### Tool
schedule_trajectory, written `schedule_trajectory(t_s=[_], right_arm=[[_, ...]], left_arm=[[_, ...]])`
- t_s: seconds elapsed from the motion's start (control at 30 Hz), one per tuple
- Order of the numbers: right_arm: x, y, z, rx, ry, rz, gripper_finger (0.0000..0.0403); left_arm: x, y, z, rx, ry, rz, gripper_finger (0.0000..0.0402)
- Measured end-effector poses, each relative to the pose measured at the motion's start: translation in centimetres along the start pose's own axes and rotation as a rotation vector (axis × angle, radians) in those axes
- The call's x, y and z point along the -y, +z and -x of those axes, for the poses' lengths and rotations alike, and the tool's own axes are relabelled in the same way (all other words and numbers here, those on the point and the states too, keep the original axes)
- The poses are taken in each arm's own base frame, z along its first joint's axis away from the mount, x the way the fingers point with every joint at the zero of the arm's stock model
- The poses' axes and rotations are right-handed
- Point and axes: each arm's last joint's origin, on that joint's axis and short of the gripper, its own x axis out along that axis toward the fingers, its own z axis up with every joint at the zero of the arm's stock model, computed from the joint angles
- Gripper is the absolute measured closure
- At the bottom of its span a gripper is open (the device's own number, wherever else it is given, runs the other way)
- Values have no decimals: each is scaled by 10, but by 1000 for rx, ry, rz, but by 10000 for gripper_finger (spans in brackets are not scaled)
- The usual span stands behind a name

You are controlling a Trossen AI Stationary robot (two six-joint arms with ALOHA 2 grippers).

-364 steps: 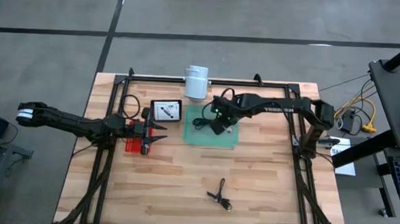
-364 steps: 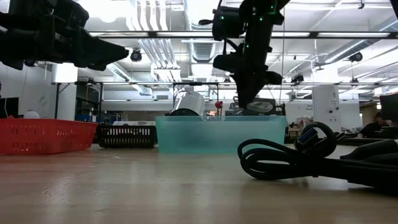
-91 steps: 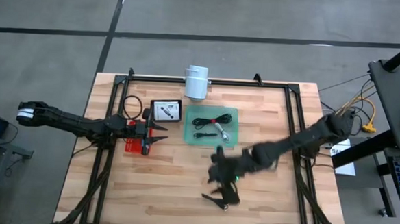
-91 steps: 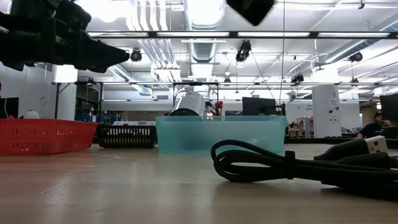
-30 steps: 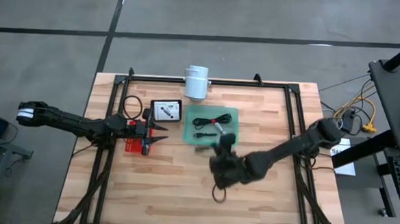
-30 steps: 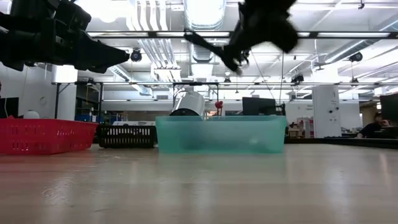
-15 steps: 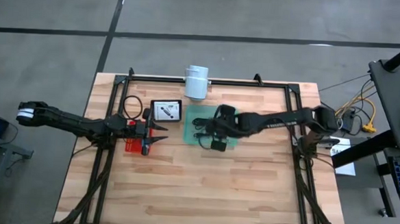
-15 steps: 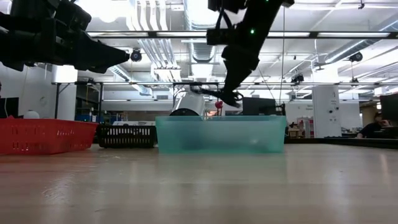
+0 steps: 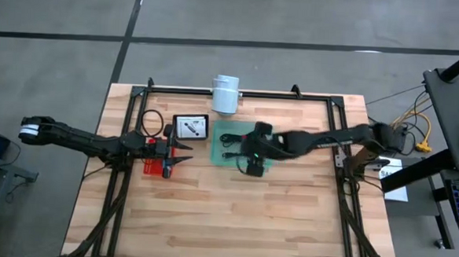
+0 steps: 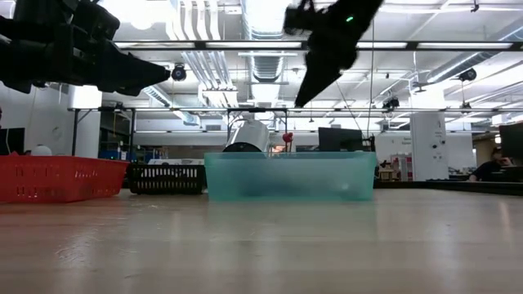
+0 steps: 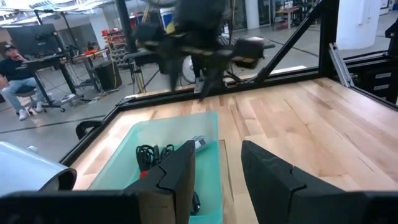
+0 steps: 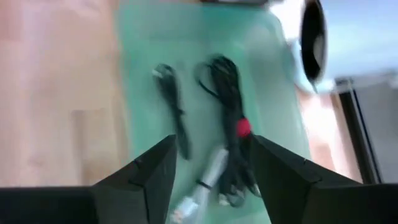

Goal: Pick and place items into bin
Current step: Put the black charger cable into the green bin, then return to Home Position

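One translucent green bin [image 9: 231,136] sits on the desk [image 9: 209,214], and it holds two black cables [image 12: 227,87], the thicker bundle carrying a single red tag [image 12: 242,127], plus one silvery plug-like piece [image 12: 208,174]. One red basket [image 10: 57,178] and one black crate [image 10: 167,177] are also on the desk. Near the far edge stands one white cylinder [image 9: 225,93]. Two arms, each with one hand: left hand [image 9: 182,155], right hand [image 9: 248,155].

Both arms are dark, jointed and slender. The left arm [image 9: 79,140] ends in a white cap at its base. The right arm [image 10: 331,41] carries a small green light.
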Motion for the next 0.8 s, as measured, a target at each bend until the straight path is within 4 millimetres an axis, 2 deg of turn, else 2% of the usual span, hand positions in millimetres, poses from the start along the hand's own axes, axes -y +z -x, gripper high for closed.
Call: schedule_trajectory(t_s=[0.13,0.33,0.53,0.63,0.8], right_arm=[[-18,-26,16,138,34,39,235],[-27,-84,34,412,114,-14,285],[-21,-140,44,666,204,-73,349],[-12,-164,49,717,206,-97,381],[5,-192,61,840,149,-80,394]], left_arm=[[0,0,0,-1,0,6,286],[0,0,0,0,0,7,286],[0,0,0,0,0,9,286],[0,0,0,0,0,10,286],[0,0,0,2,1,10,286]])
